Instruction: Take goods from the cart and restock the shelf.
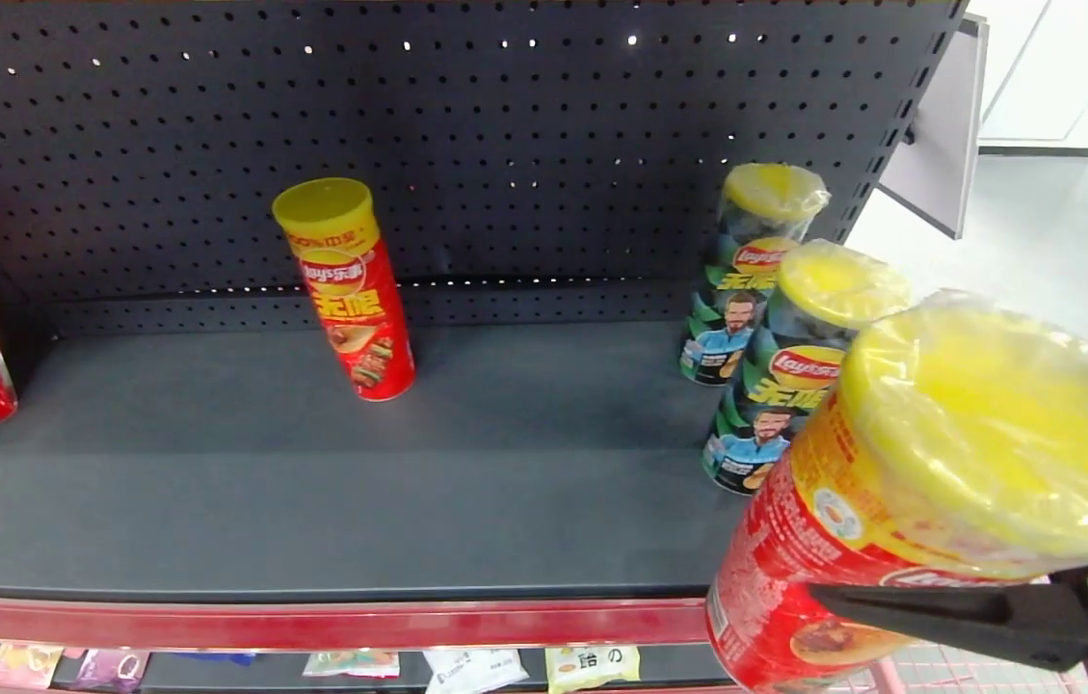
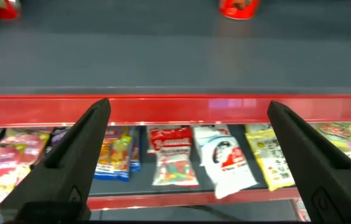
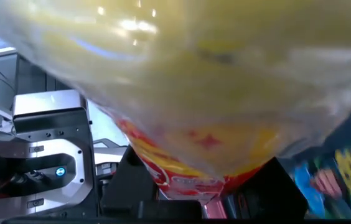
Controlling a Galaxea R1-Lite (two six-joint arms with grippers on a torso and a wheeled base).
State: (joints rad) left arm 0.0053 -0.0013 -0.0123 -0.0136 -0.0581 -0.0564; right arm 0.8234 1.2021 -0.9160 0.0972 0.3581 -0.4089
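Black left end effector (image 2: 189, 104), wedge-shaped tapering fingers (image 2: 70, 155)

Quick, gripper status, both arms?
Left gripper: open, empty.
Right gripper: closed on the red chip can.

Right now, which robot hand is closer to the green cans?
Right. The right gripper, clamping a red can, is just before the front green can; the left gripper hangs opposite the standing red can.

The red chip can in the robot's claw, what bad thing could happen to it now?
The red can hangs tilted in the right gripper, so it might slip. Its bottom looks lower than the red front rail and could bump it. The two green cans stand close by and could get knocked over.
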